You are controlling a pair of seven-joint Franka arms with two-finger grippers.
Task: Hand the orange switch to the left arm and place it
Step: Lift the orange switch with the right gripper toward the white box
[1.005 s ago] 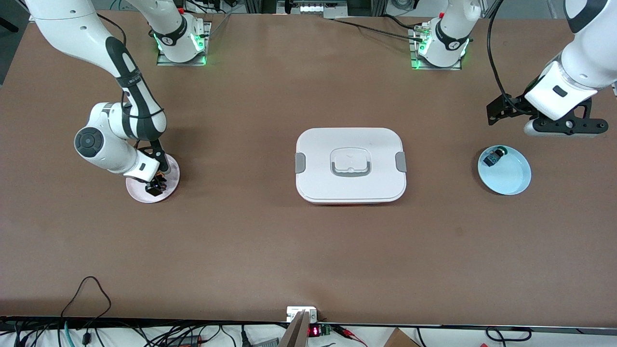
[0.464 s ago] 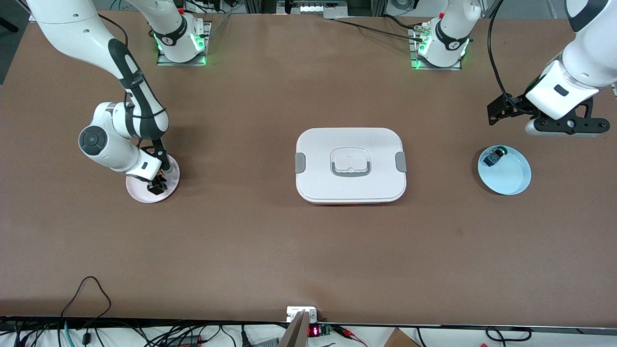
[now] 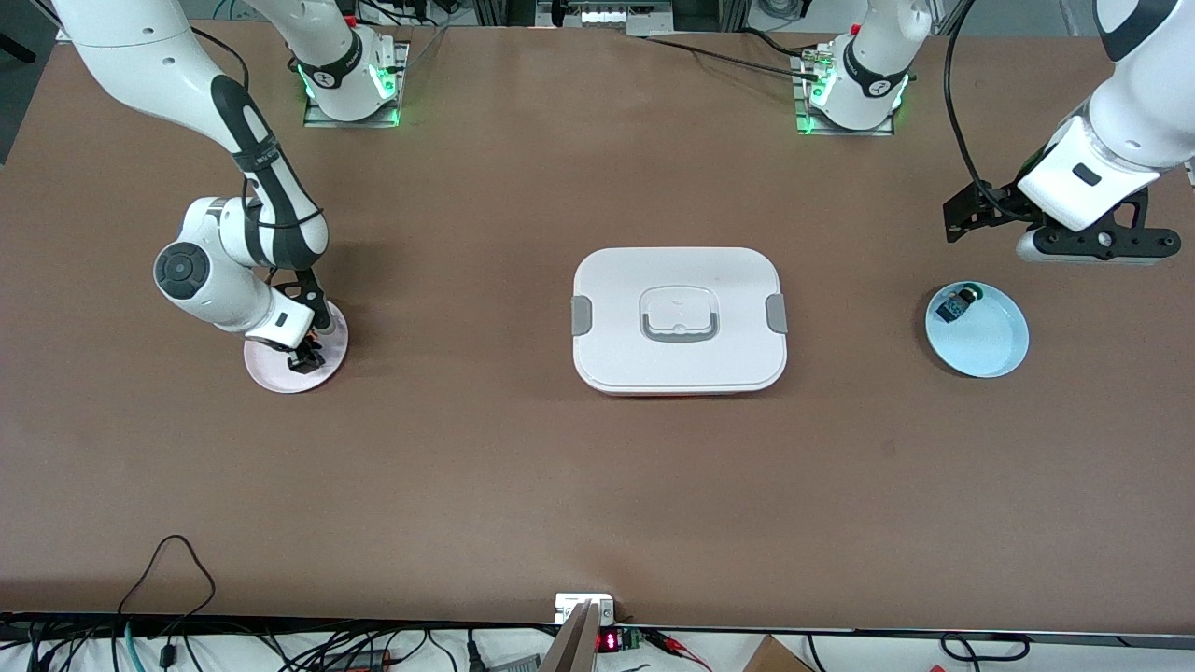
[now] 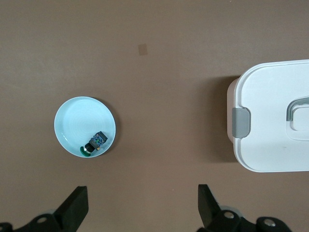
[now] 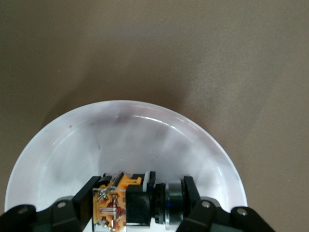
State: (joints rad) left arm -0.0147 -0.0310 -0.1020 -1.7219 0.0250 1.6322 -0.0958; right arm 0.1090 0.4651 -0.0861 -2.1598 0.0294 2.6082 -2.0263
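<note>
The orange switch (image 5: 133, 203) lies between the fingers of my right gripper (image 5: 140, 203), which is shut on it just above the pink plate (image 3: 266, 369) at the right arm's end of the table; in the front view the gripper (image 3: 303, 359) hides most of the switch. The pink plate shows white in the right wrist view (image 5: 58, 145). The white box (image 3: 680, 319) with grey clips sits at the table's middle, and its end shows in the left wrist view (image 4: 275, 121). My left gripper (image 4: 142, 205) is open and empty, held in the air at the left arm's end of the table.
A light blue plate (image 3: 990, 341) near the left arm's end holds a small blue-and-black switch (image 3: 954, 305) with a green end; both show in the left wrist view, the plate (image 4: 72, 121) and the switch (image 4: 96, 141). Cables run along the table's near edge.
The right arm has shifted slightly, its wrist sinking a little with the gripper over the pink plate. The left arm has barely moved.
</note>
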